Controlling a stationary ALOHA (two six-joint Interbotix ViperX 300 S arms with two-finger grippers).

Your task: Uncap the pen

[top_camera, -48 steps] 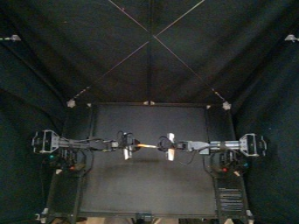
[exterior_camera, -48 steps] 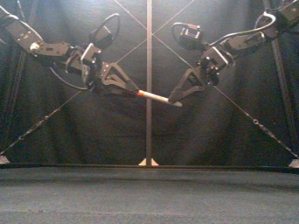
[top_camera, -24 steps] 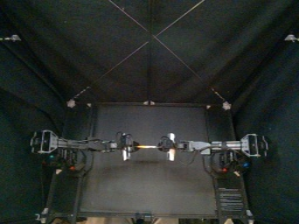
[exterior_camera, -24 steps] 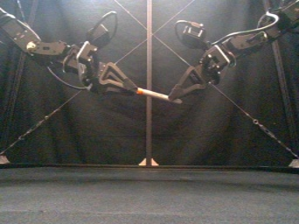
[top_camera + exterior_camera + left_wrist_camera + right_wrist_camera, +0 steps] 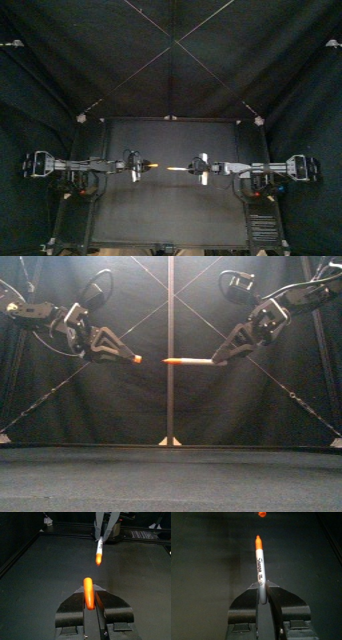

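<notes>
Nearest the right wrist camera, we are seeing the right gripper (image 5: 260, 586) clenching the white barrel of the pen (image 5: 259, 562), which is running straight out from between the jaws. The pen's long axis is lying level and in line with the two arms. Its bare orange tip is pointing toward the left arm.

Just past that tip, across a small gap, the orange cap (image 5: 262, 515) is sitting off the pen, on roughly the same line. We are finding the left gripper (image 5: 89, 601) grasping that cap, with its jaws pressed against the cap's sides and part of the cap sticking out toward the pen.

From the front, we are looking at pen and cap held high in the air near the middle of the booth, between the two arms and well above the table (image 5: 171, 471). The table's black surface is stretching away beneath them. Beyond it, the black back curtain (image 5: 171, 406) is closing off the booth, lit brighter toward the top.
</notes>
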